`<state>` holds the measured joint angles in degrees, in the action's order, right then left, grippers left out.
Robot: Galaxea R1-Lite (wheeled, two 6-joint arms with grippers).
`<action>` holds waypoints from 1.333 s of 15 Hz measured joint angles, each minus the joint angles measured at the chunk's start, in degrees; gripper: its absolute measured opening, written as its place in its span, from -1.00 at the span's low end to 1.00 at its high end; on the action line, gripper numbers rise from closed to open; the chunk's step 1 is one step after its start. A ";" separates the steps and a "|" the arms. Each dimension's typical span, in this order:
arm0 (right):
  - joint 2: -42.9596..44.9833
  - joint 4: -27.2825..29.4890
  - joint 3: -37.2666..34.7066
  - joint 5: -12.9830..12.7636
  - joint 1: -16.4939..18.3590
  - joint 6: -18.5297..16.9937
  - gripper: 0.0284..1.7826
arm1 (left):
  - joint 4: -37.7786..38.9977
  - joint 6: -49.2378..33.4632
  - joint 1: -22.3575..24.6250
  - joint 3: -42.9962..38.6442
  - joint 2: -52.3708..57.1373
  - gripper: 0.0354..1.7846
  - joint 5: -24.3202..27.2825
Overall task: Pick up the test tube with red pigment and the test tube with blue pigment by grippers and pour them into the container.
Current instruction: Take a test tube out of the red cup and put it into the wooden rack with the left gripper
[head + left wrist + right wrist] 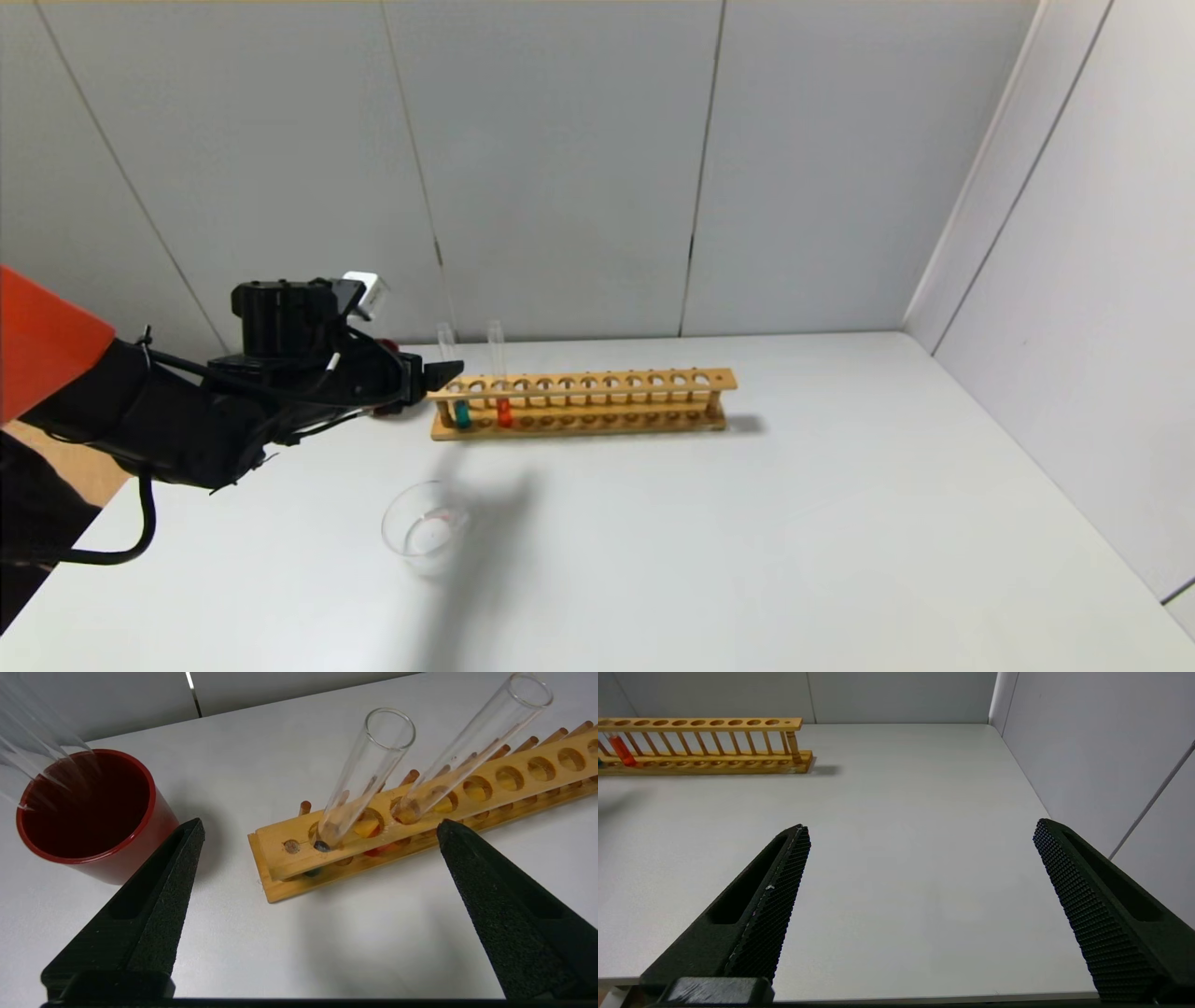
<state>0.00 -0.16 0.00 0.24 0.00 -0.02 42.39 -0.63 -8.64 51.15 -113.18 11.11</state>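
Rack (581, 403) holds your blue tube (461, 413) and red tube (504, 412); left gripper (320, 830) spread wide beside them, right gripper (922, 833) released.

Wooden rack (583, 403) on white table (747, 523); dark red cup (88, 812) beside rack, possibly holding clear tubes.

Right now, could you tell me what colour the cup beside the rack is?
Dark red cup, clearest in the left wrist view.

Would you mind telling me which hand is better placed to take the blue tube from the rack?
The left hand. It is open, right at the rack's end where the blue tube stands. The right hand, also open, hovers over bare table well away from that end.
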 joint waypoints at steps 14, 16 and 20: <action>0.00 0.00 0.00 -0.02 0.00 0.02 0.96 | -0.11 0.12 -1.91 5.96 -7.02 0.53 -0.56; 0.00 0.00 0.00 0.00 0.00 0.02 0.96 | -0.05 0.15 -2.54 6.69 -8.16 0.14 -0.61; 0.00 0.00 0.00 -0.02 0.00 0.02 0.96 | -0.06 0.17 -3.32 7.25 -9.34 -0.61 -0.74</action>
<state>0.00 -0.16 0.00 0.22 0.00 0.00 42.33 -0.46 -11.96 58.41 -122.52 10.36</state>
